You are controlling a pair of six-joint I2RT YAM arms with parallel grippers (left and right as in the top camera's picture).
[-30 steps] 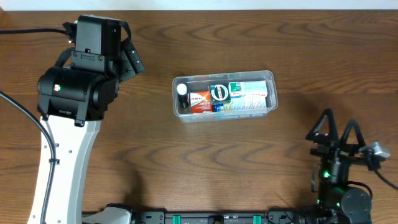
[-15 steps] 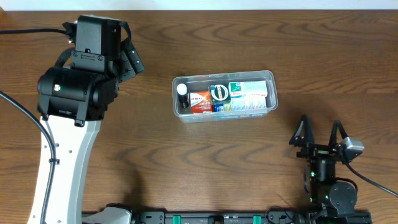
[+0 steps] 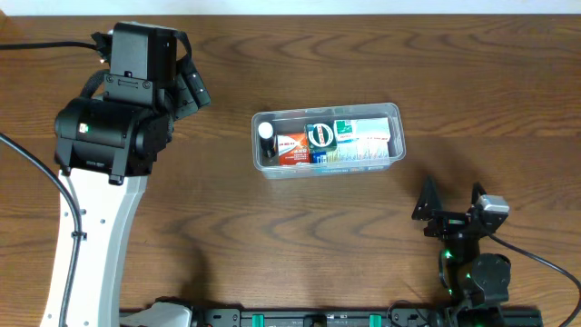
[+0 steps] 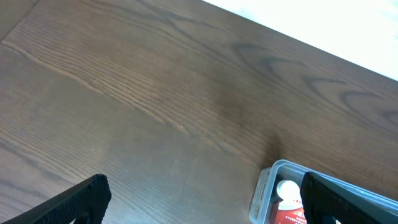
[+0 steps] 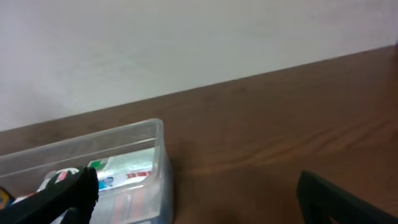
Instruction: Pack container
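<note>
The container sits mid-tabletop, filled with small boxes, so its open top offers little room. Bare wood lies on every side of it. The left arm bulks over the left part, and the right pincer, jaws apart, stands near the front edge, well apart from the container.

The left gripper is held wide apart near the far left corner, the right gripper likewise by the near edge.
</note>
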